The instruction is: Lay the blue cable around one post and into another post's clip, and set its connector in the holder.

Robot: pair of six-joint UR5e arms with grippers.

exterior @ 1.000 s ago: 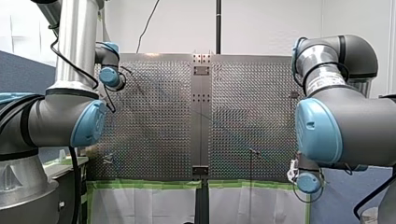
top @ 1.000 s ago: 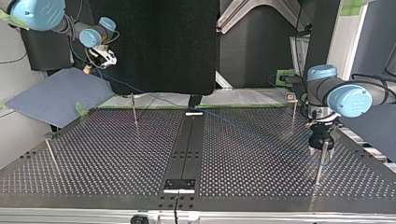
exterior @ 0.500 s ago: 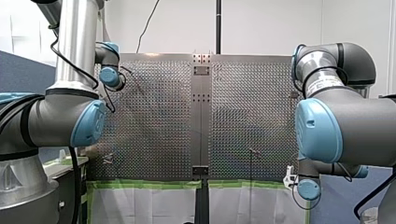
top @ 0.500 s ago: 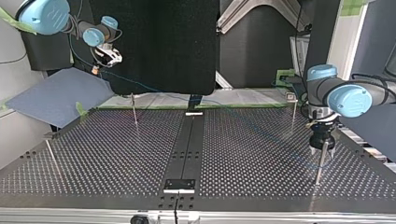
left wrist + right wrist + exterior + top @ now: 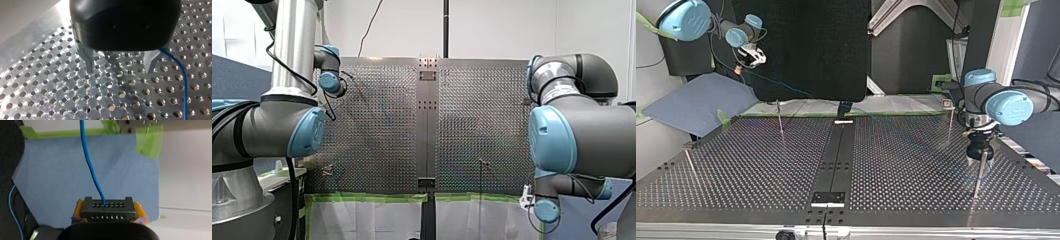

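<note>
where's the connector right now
The connector sits clamped in my right gripper, between its yellow pads, with the blue cable running out of it. That gripper hangs off the table, above the blue sheet at the top view's upper left.

Thin posts (image 5: pixel 780 117) stand well apart on the table (image 5: pixel 761 165).

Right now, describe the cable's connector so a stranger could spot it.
Start at the blue sheet beside the table, at the top view's left; my right gripper hangs above it. Between its yellow pads sits the connector, a dark block; it alone has rows of holes and the blue cable running out.
</note>
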